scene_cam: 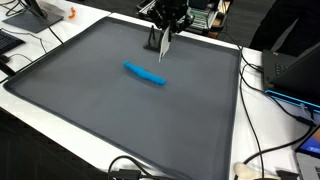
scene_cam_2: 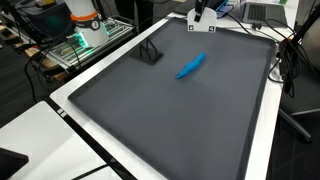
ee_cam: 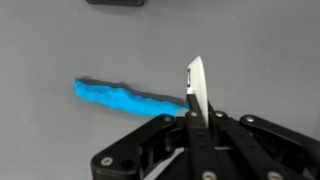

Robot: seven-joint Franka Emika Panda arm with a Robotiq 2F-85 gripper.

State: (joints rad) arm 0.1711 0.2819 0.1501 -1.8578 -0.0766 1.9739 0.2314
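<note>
My gripper is shut on a thin flat white piece that sticks out past the fingertips. In both exterior views the gripper hangs over the far edge of a dark grey mat, with the white piece pointing down at it. A long blue object lies flat on the mat, apart from the gripper. A small black stand sits on the mat near the gripper.
The mat lies on a white table. Cables, a monitor and other gear crowd the table edges. A dark object shows at the top of the wrist view.
</note>
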